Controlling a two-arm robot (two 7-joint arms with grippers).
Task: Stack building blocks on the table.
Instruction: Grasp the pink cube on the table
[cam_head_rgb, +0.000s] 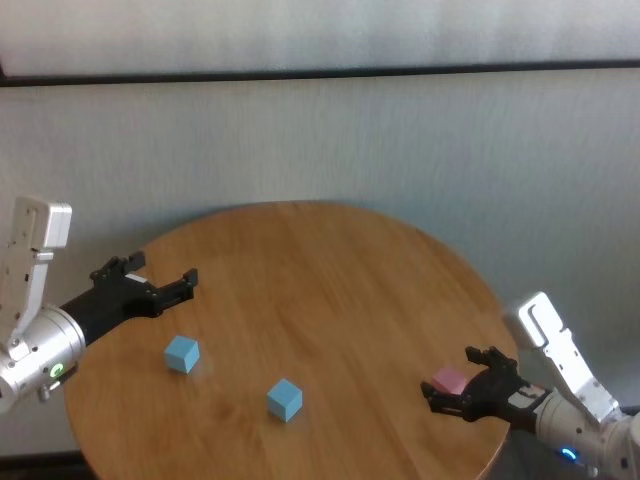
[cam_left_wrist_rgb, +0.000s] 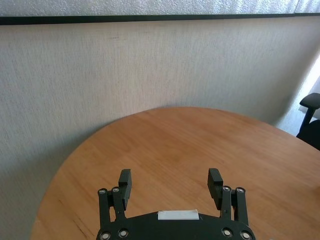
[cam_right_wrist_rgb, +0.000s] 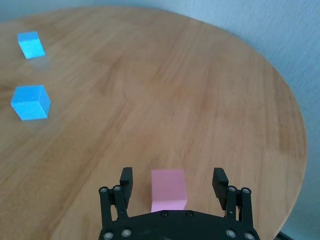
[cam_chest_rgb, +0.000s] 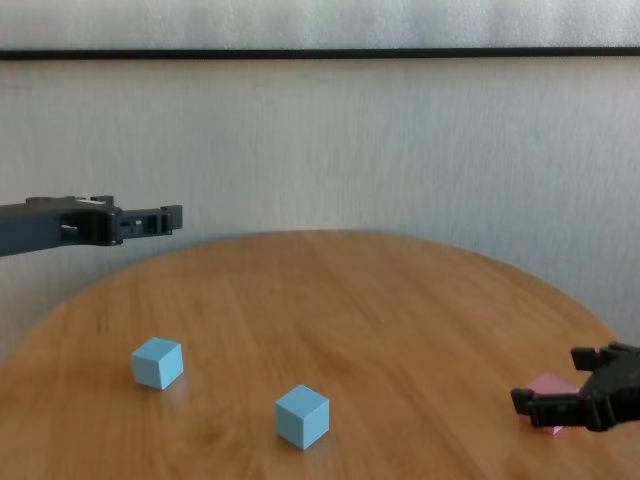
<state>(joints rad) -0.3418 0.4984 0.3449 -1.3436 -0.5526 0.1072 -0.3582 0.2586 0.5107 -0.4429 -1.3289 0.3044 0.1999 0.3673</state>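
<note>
Left arm: reaches in from the robot's left side, forearm roughly level, held well above the bench
Left tool (cam_left_wrist_rgb: 171, 186): fingers spread wide apart, nothing between them
Right arm: comes in low from the robot's right, forearm angled down toward the bench edge
Right tool (cam_right_wrist_rgb: 173, 182): low at the bench surface, fingers apart, straddling the pink block (cam_right_wrist_rgb: 169, 190) without touching it
</note>
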